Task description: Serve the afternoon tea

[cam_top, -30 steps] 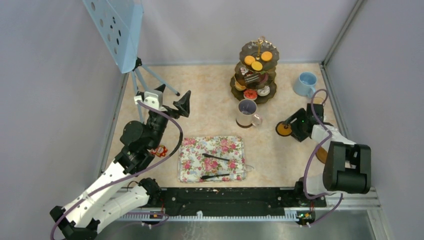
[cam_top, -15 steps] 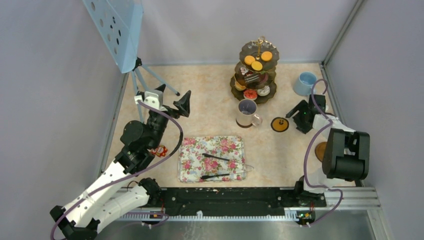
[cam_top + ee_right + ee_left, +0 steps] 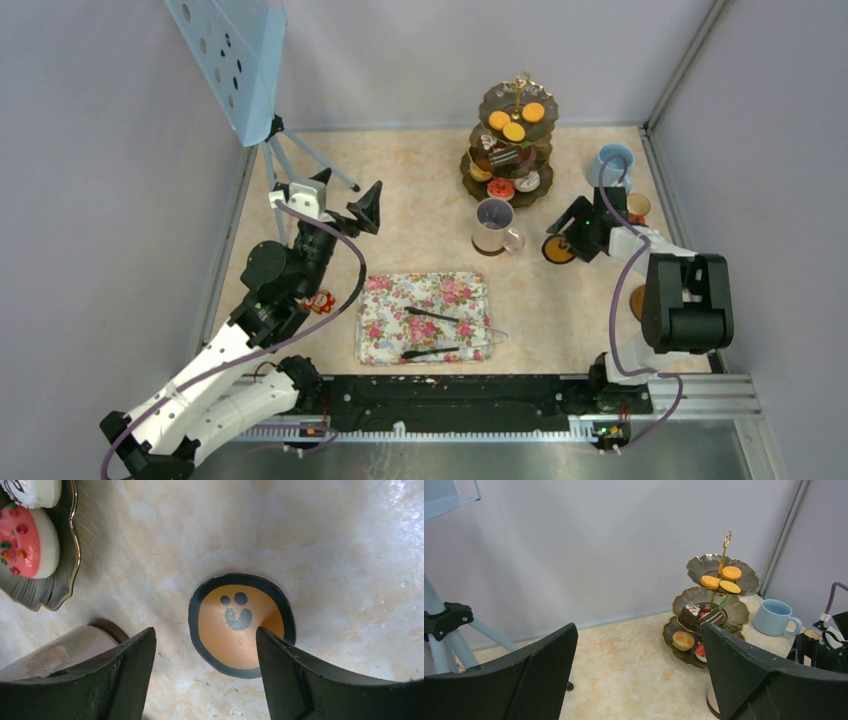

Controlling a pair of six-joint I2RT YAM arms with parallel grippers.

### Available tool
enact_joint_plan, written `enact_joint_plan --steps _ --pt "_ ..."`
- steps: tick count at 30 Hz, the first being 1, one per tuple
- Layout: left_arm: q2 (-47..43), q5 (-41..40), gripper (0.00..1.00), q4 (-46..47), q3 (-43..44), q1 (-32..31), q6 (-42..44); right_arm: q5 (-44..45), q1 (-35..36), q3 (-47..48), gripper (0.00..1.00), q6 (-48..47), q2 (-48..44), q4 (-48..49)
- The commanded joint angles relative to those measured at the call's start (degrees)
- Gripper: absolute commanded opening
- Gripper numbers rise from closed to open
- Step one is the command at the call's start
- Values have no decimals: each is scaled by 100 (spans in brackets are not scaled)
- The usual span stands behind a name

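Note:
The dark three-tier stand (image 3: pixel 512 140) (image 3: pixel 719 600) with a gold handle carries orange rounds, cake slices and donuts (image 3: pixel 22 542). A pale-grey cup (image 3: pixel 493 226) (image 3: pixel 60 650) stands in front of it. At the back right are a light-blue cup (image 3: pixel 611 166) (image 3: pixel 774 617) and a small orange-brown cup (image 3: pixel 637 207). My right gripper (image 3: pixel 566 238) (image 3: pixel 205 680) hangs open just above an orange, black-rimmed smiley saucer (image 3: pixel 556 251) (image 3: pixel 241 625), holding nothing. My left gripper (image 3: pixel 347 205) (image 3: pixel 639 630) is raised at the left, open and empty.
A floral tray (image 3: pixel 400 300) with black tongs (image 3: pixel 435 335) lies at the front centre. A blue perforated board on a tripod (image 3: pixel 240 70) stands at the back left. A small red object (image 3: pixel 320 300) lies beside the left arm. Another orange piece (image 3: pixel 638 302) peeks out beside the right arm.
The right gripper drew back to the right, leaving the saucer on the table, then came back left over it. The left arm has not moved.

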Motion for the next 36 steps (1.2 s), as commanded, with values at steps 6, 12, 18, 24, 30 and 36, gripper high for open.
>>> enact_joint_plan --steps 6,12,18,24,30,36 --pt "2 78 99 261 14 -29 7 895 -357 -107 77 -349 -422 -409" --pt "32 121 99 255 17 -36 -19 449 -137 -166 76 -262 78 97" --pt "37 93 99 251 23 -28 16 65 269 65 75 32 313 366" --pt "20 119 99 252 18 -27 -11 517 205 130 75 -234 21 130" --pt "4 94 99 251 18 -32 14 535 176 25 75 -30 -214 -462" --pt "-8 120 99 245 24 -32 -3 -98 363 -876 76 851 -727 199"
